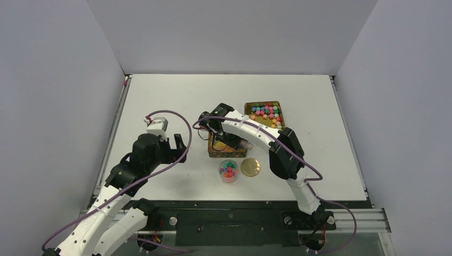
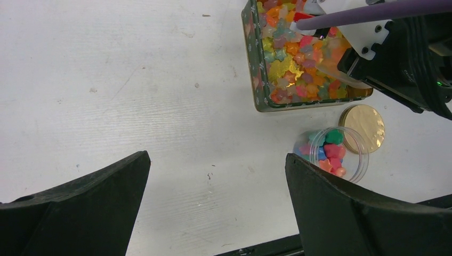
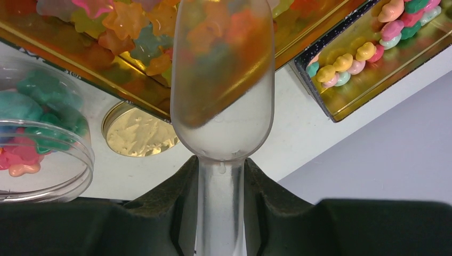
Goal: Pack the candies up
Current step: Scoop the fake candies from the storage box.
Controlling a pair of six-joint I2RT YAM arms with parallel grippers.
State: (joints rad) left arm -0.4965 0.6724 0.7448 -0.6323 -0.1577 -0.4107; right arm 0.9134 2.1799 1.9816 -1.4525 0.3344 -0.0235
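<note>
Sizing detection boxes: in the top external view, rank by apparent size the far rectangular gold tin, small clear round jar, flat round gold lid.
1. far rectangular gold tin, clearly largest.
2. small clear round jar and flat round gold lid: they look about the same size here, so not ranked.

White table, matte. Plain grey walls behind it and on both sides. Metal rail along its near edge. Even light.
</note>
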